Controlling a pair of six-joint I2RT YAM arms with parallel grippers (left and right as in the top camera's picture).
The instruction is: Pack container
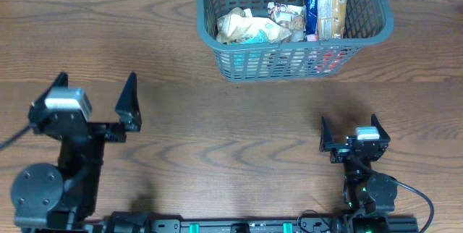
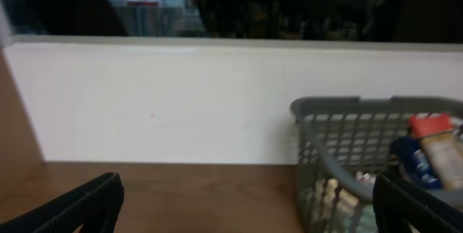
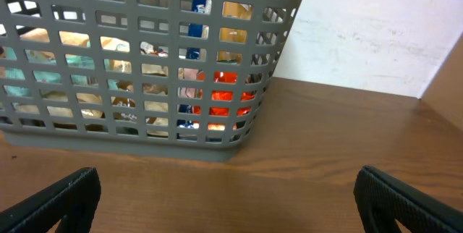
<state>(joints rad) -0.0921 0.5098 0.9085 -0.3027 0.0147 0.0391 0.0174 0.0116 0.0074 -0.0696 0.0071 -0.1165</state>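
The container (image 1: 208, 39), a dark grey slotted basket, stands at the table's far edge, right of centre. Inside lie a crumpled beige packet (image 1: 242, 27), a blue packet (image 1: 312, 5) and a tan packet (image 1: 333, 1) standing on edge. My left gripper (image 1: 96, 82) hovers open at the near left with nothing between its fingers. My right gripper (image 1: 349, 123) is open and empty at the near right, short of the basket. In the left wrist view the container (image 2: 325, 108) sits to the right of the gripper (image 2: 246, 211). In the right wrist view the container (image 3: 108, 140) fills the upper left, beyond the gripper (image 3: 228, 204).
Bare wooden table (image 1: 217, 139) lies between the two arms and the basket. A white wall (image 2: 181, 103) rises behind the table's far edge. The arm bases (image 1: 43, 189) stand along the near edge.
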